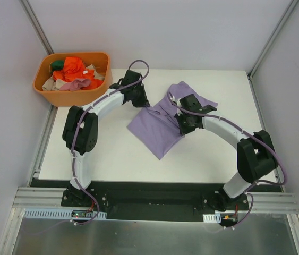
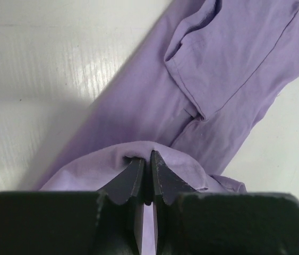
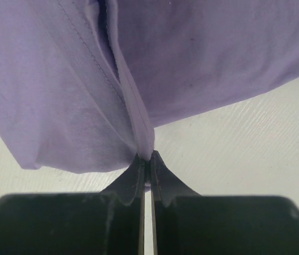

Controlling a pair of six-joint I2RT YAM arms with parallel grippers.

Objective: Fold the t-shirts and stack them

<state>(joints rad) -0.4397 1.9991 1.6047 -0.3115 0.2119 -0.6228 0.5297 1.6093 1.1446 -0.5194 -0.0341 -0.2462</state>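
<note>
Roughly mid-table, the purple t-shirt [image 1: 154, 130] lies rumpled and partly folded on the white table [image 1: 112, 154], its far corner reaching toward the back edge. From above, the middle of it is covered by the right arm and both sets of fingertips show beyond the wrist housings. In the wrist views, the left gripper [image 2: 146, 159] has its fingers pressed together on a raised hump of purple cloth at the shirt's left edge. The right gripper [image 3: 146, 158] is nipped tight on a thin doubled hem, with the rest of the cloth filling the upper part of that view, so the shirt's outline is cut off. An orange tub [image 1: 43, 90] at the table's far left corner holds a heap of clothes [image 1: 74, 66], orange, pink, beige and green, tangled so single items are hard to separate
</note>
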